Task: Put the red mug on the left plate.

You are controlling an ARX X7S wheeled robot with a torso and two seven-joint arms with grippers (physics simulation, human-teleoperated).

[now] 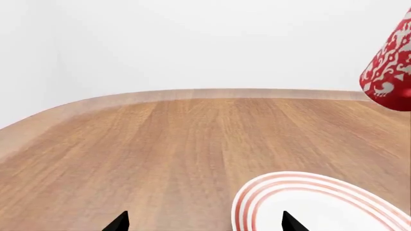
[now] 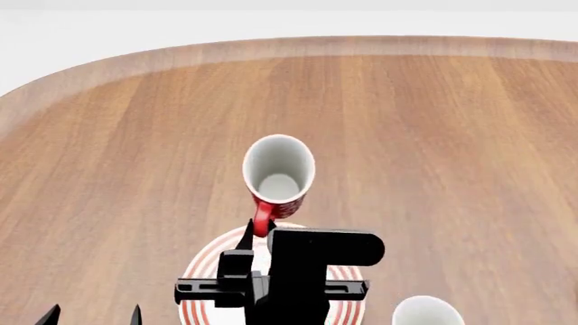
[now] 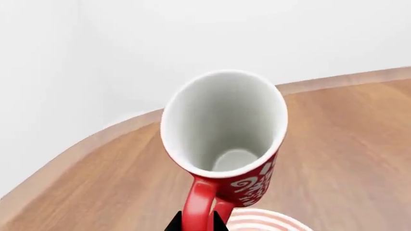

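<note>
The red mug (image 2: 279,177) with white floral pattern and white inside hangs in the air above the far edge of the left plate (image 2: 200,266), a white plate with red rings. My right gripper (image 2: 257,233) is shut on the mug's red handle (image 3: 198,207). In the right wrist view the mug (image 3: 224,130) fills the middle, with the plate's rim (image 3: 266,220) below it. My left gripper (image 2: 91,315) is open and empty at the near left. In the left wrist view it (image 1: 204,222) hovers over the plate's edge (image 1: 257,197), and the mug (image 1: 390,72) shows high up.
A white mug's rim (image 2: 426,313) shows at the near right, beside the plate. The wooden table (image 2: 434,135) has a curved far edge against a white wall. My right arm's black body (image 2: 298,277) covers the plate's middle.
</note>
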